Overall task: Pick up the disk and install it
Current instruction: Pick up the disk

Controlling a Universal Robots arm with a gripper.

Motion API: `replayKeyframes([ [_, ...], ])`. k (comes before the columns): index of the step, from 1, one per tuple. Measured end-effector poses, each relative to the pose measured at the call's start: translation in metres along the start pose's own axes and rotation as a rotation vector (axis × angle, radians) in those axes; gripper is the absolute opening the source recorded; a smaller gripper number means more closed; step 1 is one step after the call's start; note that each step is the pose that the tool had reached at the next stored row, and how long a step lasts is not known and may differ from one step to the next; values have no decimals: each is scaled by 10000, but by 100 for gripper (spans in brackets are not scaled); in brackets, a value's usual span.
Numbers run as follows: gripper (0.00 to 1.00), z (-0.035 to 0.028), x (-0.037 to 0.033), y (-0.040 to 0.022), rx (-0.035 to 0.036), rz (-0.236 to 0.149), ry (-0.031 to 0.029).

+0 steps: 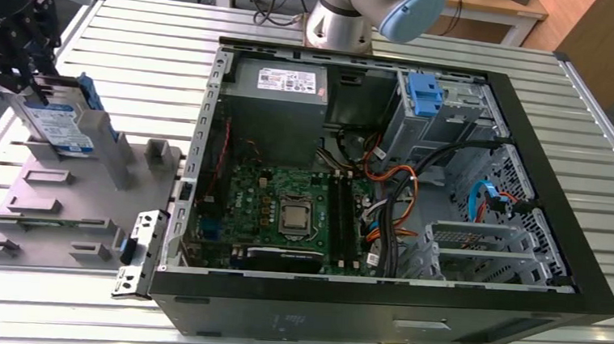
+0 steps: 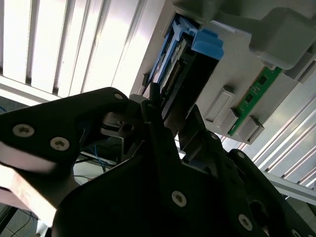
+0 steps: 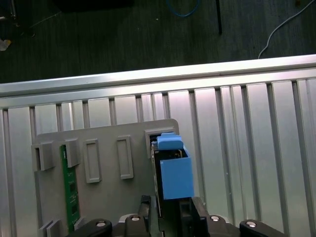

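Observation:
The disk (image 1: 64,127) stands on edge over the grey holder plate (image 1: 51,203) at the exterior view's left, its blue-and-white label facing the camera and blue rails along its edges. My black gripper (image 1: 44,93) comes down on its upper end, with a finger on each side, still open around it. In the first wrist view the disk's blue handle (image 3: 174,173) sticks out from between the fingers of the gripper (image 3: 165,203). In the second wrist view the disk (image 2: 180,69) runs away from the gripper (image 2: 170,106) toward the holder plate (image 2: 237,49).
The open computer case (image 1: 560,263) lies at the exterior view's right, with the motherboard (image 1: 282,211), a grey power-supply box (image 1: 281,85), cables and a metal cage with a blue latch (image 1: 425,95). A green memory stick (image 3: 69,187) sits in the holder plate (image 3: 103,197). The slatted metal table (image 1: 155,31) surrounds everything.

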State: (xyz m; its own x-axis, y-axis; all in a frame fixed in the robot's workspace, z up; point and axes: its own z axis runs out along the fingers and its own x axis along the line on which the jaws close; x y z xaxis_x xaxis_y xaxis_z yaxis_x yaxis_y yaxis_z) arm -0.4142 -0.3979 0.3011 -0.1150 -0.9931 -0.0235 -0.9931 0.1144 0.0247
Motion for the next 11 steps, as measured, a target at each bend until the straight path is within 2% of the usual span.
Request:
replayKeyframes([
  [1, 45, 0, 0, 0, 0, 0, 0],
  [2, 38, -1, 0, 0, 0, 0, 0],
  [11, 38, -19, -1, 0, 0, -1, 0],
])
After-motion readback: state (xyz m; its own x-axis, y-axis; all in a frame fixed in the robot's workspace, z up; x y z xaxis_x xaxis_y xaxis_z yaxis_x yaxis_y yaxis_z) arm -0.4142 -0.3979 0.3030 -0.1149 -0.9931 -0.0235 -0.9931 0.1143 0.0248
